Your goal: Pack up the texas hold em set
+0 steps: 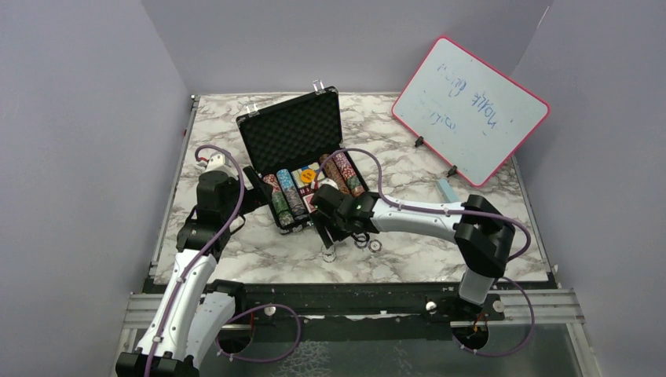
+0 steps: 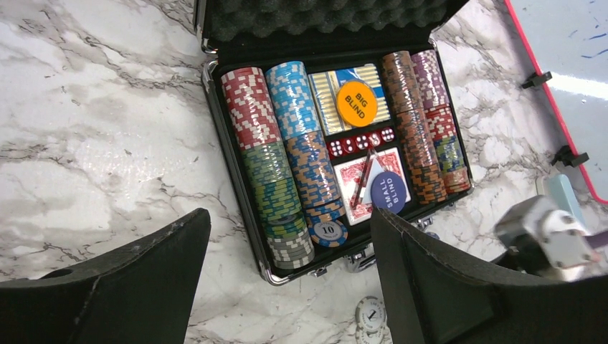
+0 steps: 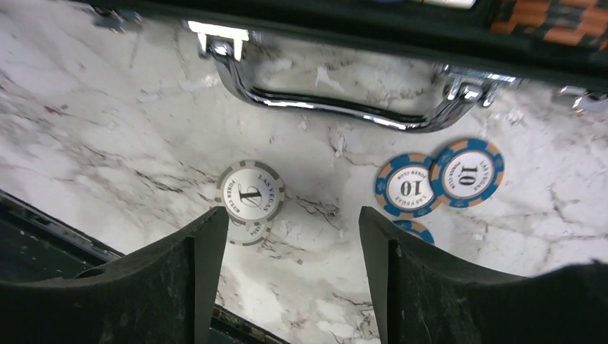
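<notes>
The black briefcase (image 1: 271,126) lies open on the marble table, foam-lined lid standing up. Rows of multicoloured poker chips (image 2: 276,179) fill it, with an orange round button (image 2: 356,103), red dice, a red-backed card deck (image 2: 351,183) and a blue round button (image 2: 388,192). My left gripper (image 2: 288,215) hangs open above the case's near left corner, holding nothing. My right gripper (image 3: 292,215) is open and empty over bare table in front of the silver handle (image 3: 337,111). Loose on the table are grey-white chips (image 3: 251,193) at its left finger and blue chips (image 3: 407,188) to the right.
A pink-framed whiteboard (image 1: 470,110) leans at the back right, with a light blue eraser block (image 1: 446,190) below it. Grey walls close in the table on three sides. The table's near edge (image 3: 43,215) runs just in front of my right gripper.
</notes>
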Available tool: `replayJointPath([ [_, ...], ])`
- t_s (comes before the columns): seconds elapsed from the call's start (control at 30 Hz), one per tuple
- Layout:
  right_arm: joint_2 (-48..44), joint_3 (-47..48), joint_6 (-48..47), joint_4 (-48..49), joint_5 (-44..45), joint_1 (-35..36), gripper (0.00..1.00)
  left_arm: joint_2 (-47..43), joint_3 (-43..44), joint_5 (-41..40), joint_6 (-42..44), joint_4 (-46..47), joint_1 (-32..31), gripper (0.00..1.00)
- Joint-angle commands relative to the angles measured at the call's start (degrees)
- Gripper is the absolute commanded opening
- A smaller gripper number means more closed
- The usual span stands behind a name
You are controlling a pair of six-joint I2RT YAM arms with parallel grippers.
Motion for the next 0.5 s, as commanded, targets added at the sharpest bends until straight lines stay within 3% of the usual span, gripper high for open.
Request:
replayJointPath([
  [0.0,1.9,-1.4,3.1,-0.2,-2.9,0.3,0.71,-1.2,-0.2,3.2,-0.8,-0.3,-0.1,0.85],
  [0.47,8.8,1.8,3.4,-0.5,-3.2,2.0,0.70,-1.5,-0.7,4.0,-1.8,-0.4,-0.1,0.86],
])
